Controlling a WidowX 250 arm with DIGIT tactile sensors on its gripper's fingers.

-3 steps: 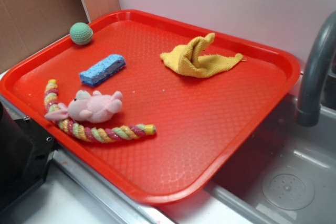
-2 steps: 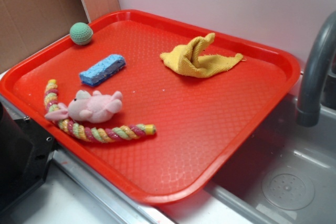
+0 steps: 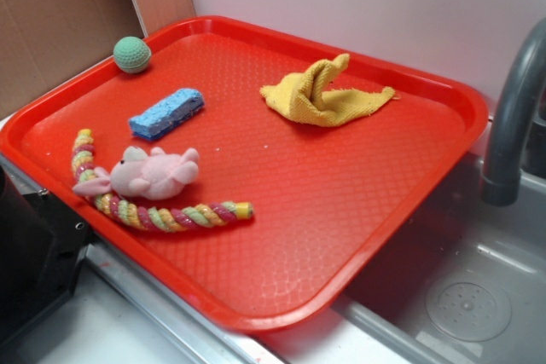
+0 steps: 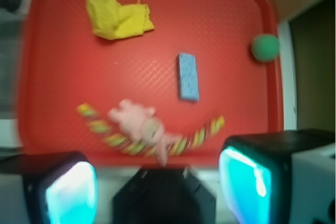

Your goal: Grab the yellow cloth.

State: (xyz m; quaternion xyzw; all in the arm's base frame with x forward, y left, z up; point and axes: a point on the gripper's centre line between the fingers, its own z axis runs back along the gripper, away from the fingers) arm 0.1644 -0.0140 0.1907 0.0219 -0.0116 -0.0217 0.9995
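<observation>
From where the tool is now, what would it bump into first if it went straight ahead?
Probably the pink plush toy lying on the rope toy, since they sit between the open tool fingers and closest to it. The yellow cloth is farther off. The wrist view is blurry, so depth is unsure.

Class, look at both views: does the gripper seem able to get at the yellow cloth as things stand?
Probably yes. The yellow cloth lies alone on the far part of the red tray, nothing on or against it. The gripper is open, back by the near edge; the pink plush and rope toy sit nearer, low.
</observation>
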